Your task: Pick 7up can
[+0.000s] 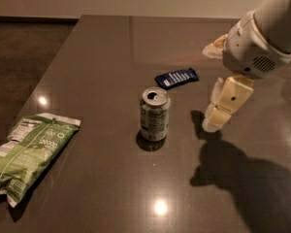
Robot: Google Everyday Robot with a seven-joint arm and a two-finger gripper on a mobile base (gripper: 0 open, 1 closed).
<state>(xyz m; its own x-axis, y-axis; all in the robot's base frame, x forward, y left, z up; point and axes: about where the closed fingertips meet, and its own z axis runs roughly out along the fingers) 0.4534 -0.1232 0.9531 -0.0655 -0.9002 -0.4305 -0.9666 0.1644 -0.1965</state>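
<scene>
one 7up can (154, 114); one chip bag (30, 154); one blue wrapper (176, 77); one gripper (215, 119) near the can
</scene>
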